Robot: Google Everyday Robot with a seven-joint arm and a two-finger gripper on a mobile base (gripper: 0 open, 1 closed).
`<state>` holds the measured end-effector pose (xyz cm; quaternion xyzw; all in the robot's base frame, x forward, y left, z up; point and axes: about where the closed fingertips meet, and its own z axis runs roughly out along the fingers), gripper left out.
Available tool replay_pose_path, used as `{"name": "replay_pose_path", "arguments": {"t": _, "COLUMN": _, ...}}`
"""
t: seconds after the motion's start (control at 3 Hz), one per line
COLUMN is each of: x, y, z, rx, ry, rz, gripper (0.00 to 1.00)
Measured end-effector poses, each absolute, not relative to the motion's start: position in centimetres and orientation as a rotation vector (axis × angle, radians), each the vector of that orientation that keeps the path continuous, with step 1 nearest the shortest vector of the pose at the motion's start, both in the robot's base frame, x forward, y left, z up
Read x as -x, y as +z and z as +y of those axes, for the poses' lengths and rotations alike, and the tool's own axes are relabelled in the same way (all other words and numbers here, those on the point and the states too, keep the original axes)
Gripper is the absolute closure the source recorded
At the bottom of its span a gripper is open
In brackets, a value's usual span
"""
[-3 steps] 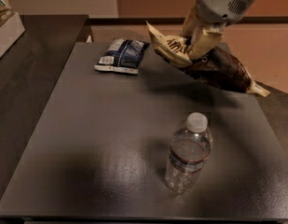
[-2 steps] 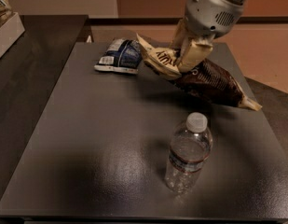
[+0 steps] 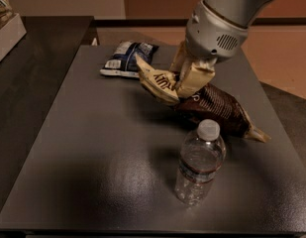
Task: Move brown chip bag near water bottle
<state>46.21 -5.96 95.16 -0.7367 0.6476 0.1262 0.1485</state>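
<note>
The brown chip bag (image 3: 214, 108) is dark brown with a cream end band and dark lettering. It hangs tilted over the middle of the grey table (image 3: 93, 148), its right end low near the surface. My gripper (image 3: 187, 78) comes in from the upper right and is shut on the bag's cream end. The water bottle (image 3: 199, 162) is clear with a white cap and a thin dark label band. It stands upright just in front of the bag, close to its lower edge.
A smaller dark blue-and-white bag (image 3: 127, 58) lies at the back of the table, just left of the held bag. A dark counter (image 3: 38, 53) adjoins the table on the left, with a pale box (image 3: 6, 29) at the far left edge.
My gripper has carried the brown chip bag leftward and down toward the table, so it now sits closer to the water bottle. The bottle and the blue bag have not moved.
</note>
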Motion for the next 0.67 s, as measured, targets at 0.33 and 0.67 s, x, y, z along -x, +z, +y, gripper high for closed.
{"name": "replay_pose_path", "arguments": {"t": 0.33, "x": -44.86, "y": 94.36, "z": -5.09, "rx": 2.08, "ry": 0.407, "rz": 1.838, "gripper": 0.82}}
{"name": "replay_pose_path", "arguments": {"t": 0.67, "x": -44.62, "y": 93.48, "z": -4.57, "rx": 2.049, "ry": 0.45, "rz": 1.808, "gripper": 0.59}}
